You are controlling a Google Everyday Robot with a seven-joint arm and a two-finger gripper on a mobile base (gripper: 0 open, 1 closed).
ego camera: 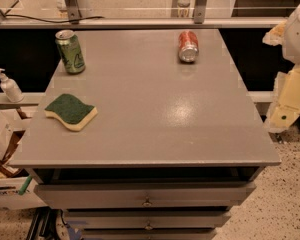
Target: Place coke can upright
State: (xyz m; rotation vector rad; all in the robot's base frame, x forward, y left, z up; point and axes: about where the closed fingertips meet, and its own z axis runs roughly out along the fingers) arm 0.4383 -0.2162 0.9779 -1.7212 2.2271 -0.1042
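The coke can [188, 46] is a red-orange can with silver rims. It lies on its side near the back right of the grey cabinet top [155, 119], with one silver end facing the camera. My gripper [289, 98] shows as cream-coloured parts at the right edge of the view. It is off the cabinet top, to the right of it and higher than the can, well apart from it. Nothing is in contact with the can.
A green can [70, 51] stands upright at the back left. A green and yellow sponge [70, 111] lies at the left. A pump bottle [9, 86] stands on a ledge to the left. A box [7, 184] sits on the floor. Drawers [146, 196] are below the front edge.
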